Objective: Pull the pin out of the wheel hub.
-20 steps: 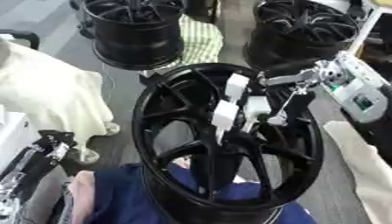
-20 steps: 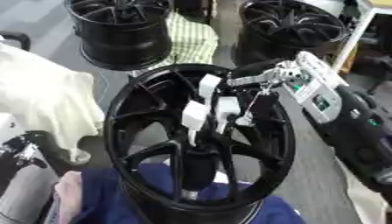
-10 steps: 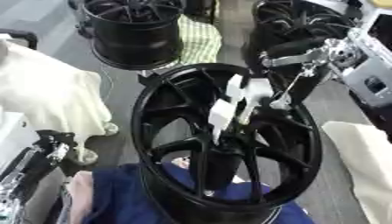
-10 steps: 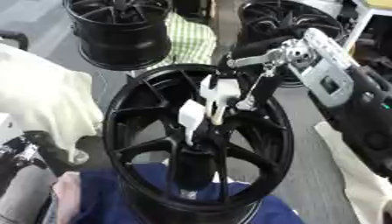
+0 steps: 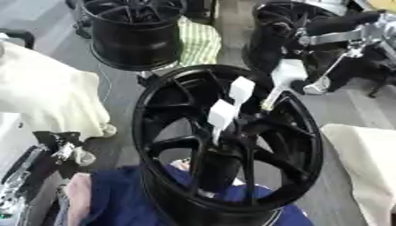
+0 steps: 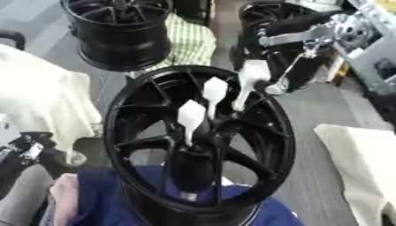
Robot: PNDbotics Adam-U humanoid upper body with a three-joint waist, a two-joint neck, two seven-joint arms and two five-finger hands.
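Observation:
A black wheel hub (image 5: 182, 145) stands tilted in the middle, resting on a blue cloth (image 5: 116, 198). Two white pins (image 5: 221, 115) (image 5: 241, 89) stick up from its centre. A third white pin (image 6: 250, 79) hangs above the hub's upper right rim, apart from the spokes, with its lower tip pointing down. My right hand (image 6: 309, 39) comes in from the upper right and pinches this pin at its top. My left hand (image 5: 52, 148) shows dark and blurred at the lower left, away from the hub.
Two more black wheels (image 5: 135, 31) (image 6: 282, 22) stand at the back, with a green striped cloth (image 5: 199, 39) between them. A white cloth (image 5: 46, 92) lies on the left, a cream one (image 5: 363, 163) on the right.
My right hand has risen up and to the right with the white pin, which has lifted away from the hub's centre. The other two pins stay in place.

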